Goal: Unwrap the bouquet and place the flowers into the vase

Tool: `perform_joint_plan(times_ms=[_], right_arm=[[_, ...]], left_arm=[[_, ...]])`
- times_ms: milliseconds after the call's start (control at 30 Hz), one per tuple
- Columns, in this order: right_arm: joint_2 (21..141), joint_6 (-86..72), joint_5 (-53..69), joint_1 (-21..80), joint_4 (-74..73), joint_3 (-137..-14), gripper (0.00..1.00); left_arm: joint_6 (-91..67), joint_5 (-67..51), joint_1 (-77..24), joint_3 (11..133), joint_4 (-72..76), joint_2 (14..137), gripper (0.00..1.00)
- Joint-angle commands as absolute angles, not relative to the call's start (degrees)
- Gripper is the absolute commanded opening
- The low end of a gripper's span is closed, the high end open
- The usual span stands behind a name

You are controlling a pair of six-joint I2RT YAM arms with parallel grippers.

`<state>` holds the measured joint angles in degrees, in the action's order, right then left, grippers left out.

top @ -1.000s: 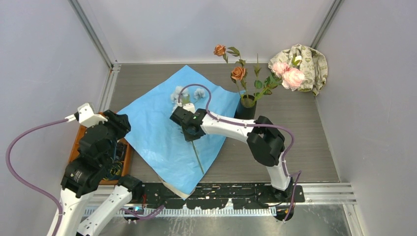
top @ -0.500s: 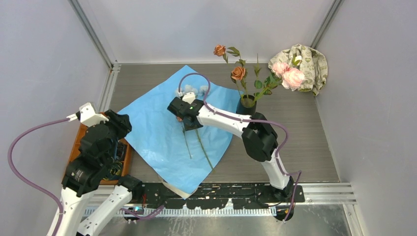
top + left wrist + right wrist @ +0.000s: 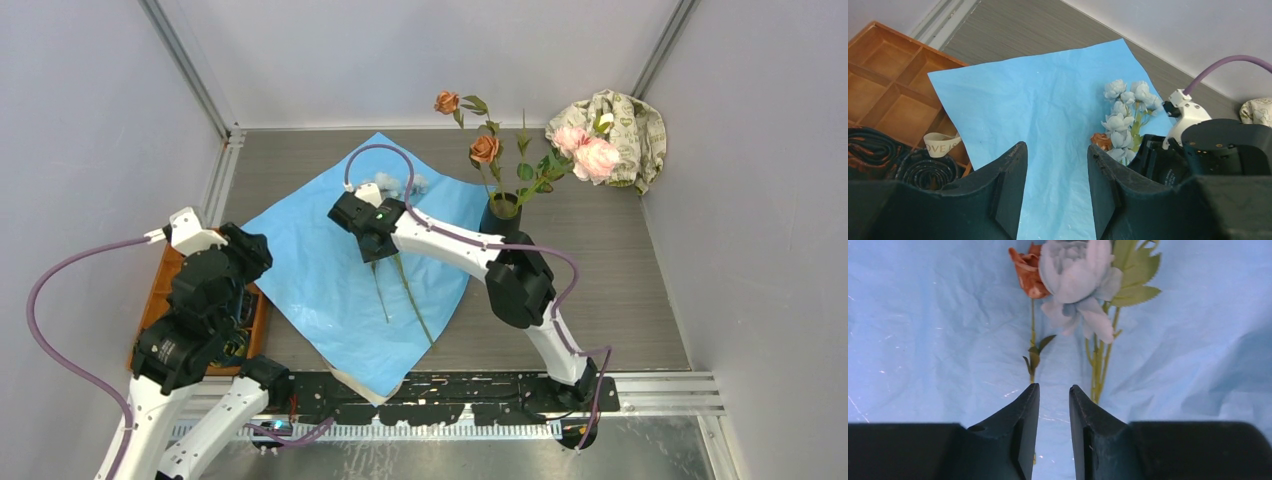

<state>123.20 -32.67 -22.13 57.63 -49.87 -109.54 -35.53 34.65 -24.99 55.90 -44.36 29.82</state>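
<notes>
Just beyond the right gripper [image 3: 1054, 388], narrowly parted and empty, lie the flowers [image 3: 1074, 266].

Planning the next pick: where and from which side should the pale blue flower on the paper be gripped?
Probably the green stem below its head, from straight above, jaws across it: it lies flat on the blue paper, apart from the orange rose.

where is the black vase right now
In the top view, the matte black cylindrical vase stands right of centre, beside the right corner of the light blue paper sheet, with orange-brown roses and pink roses in it.
</notes>
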Motion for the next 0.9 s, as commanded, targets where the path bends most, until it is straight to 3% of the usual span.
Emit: perform_joint_plan(times_ms=[0, 467, 533, 733, 867], right_arm=[[126.96, -31.95, -18.17, 57.74, -48.76, -113.59, 0.34], [135.69, -31.38, -15.95, 56.77, -49.00, -120.29, 0.31], [136.23, -31.38, -15.83, 56.60, -49.01, -120.56, 0.27], [135.67, -30.49, -15.90, 56.56, -48.63, -121.14, 0.02], [132.43, -29.51, -15.84, 56.60, -48.36, -121.16, 0.01]], left_arm=[[-35.39, 35.40, -24.87, 55.83, -41.61, 29.33, 0.49], [-35.01, 35.93, -24.87, 55.46, -41.89, 29.02, 0.49], [-34.98, 36.11, -24.87, 55.39, -42.13, 28.87, 0.50], [-34.98, 36.14, -24.87, 55.28, -42.21, 28.68, 0.50], [-34.90, 36.49, -24.87, 55.55, -42.57, 28.53, 0.49]])
